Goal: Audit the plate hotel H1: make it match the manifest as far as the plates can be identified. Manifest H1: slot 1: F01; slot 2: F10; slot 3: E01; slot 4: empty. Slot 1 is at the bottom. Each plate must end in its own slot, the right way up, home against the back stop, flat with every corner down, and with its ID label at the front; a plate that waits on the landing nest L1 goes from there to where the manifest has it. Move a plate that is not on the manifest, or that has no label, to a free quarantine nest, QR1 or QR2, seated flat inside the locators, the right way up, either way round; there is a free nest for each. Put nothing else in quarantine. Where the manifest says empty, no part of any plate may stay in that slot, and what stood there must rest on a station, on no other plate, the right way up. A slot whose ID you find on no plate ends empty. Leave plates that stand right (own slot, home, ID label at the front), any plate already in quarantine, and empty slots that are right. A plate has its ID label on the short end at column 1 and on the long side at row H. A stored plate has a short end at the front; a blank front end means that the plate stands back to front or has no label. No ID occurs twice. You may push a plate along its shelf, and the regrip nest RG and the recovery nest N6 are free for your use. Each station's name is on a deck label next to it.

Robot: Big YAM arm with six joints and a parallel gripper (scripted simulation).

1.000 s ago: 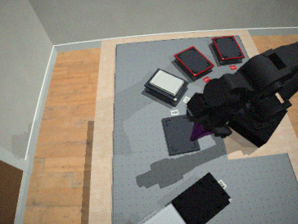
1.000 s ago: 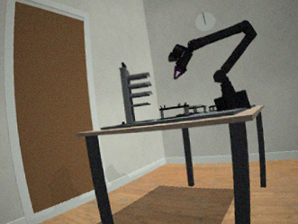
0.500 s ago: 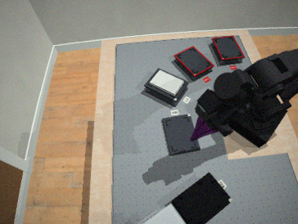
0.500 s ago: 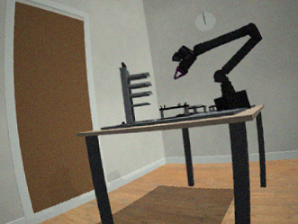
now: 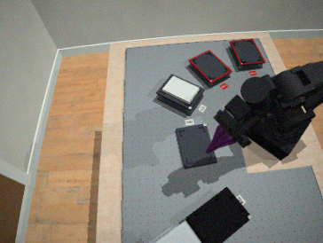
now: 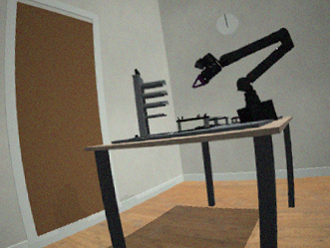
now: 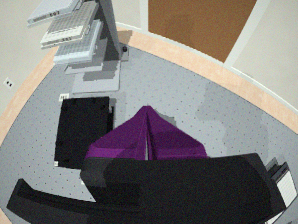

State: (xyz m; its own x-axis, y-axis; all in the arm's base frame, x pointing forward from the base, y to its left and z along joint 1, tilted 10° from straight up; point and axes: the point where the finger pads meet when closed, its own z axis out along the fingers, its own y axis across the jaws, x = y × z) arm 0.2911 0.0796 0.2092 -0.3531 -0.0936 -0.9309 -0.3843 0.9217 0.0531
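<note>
The plate hotel (image 6: 147, 103) (image 7: 100, 3) stands at the near end of the deck; in the top view only its pale top (image 5: 179, 235) shows at the bottom edge. No labels are readable. A white plate (image 5: 179, 88) (image 7: 286, 189) rests on a raised nest mid-deck. My gripper (image 5: 209, 150) (image 6: 196, 85) (image 7: 146, 112), with purple fingers, is shut and empty. It hangs high above the deck by the right edge of a dark grey nest (image 5: 193, 145).
A black flat station (image 5: 217, 217) (image 7: 83, 129) lies in front of the hotel. Two red-framed quarantine nests (image 5: 210, 66) (image 5: 247, 52) sit empty at the far end. The arm's base (image 5: 284, 133) (image 6: 256, 112) stands at the deck's right side.
</note>
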